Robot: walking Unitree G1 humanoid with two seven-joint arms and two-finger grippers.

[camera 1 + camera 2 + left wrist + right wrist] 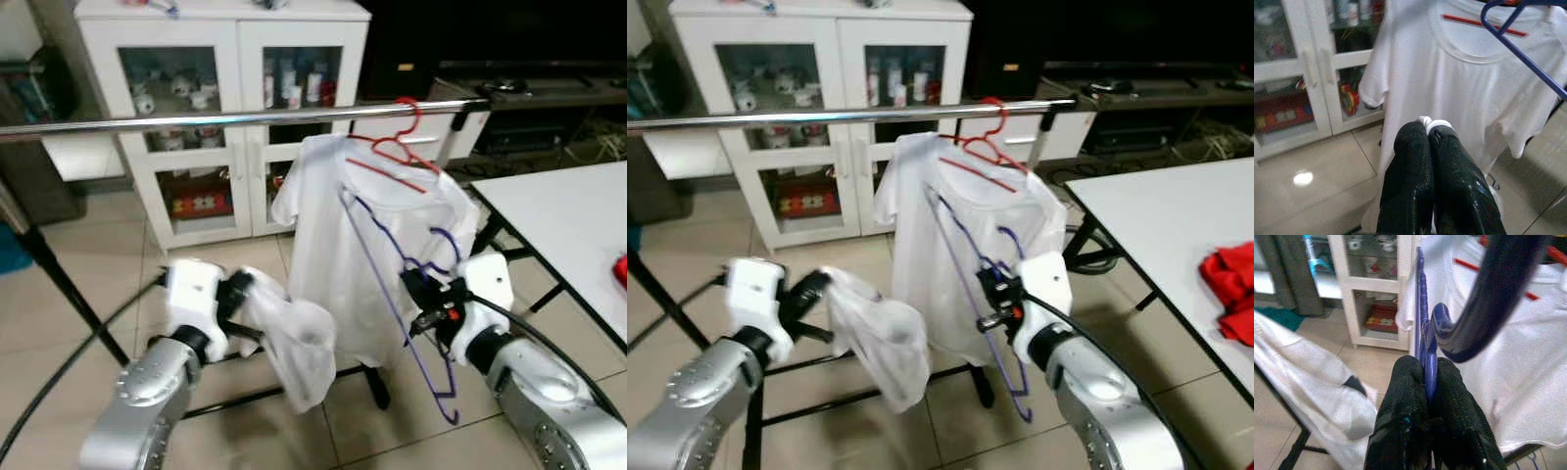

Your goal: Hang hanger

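A metal rail (196, 121) crosses the scene at chest height. A red hanger (397, 147) hooks over it and carries a white T-shirt (343, 245). My right gripper (1425, 369), low in front of the shirt (1528, 362), is shut on a purple hanger (1493, 293). That hanger slants across the shirt with its hook below the rail. My left gripper (1430, 128) is shut on a white cloth (299, 352) that droops to the left of the shirt (1469, 83).
A white cabinet (216, 98) with glass doors stands behind the rail. A white table (568, 225) fills the right side, with red cloth (1234, 284) on it. The rack's black legs (59, 284) slant across the tiled floor.
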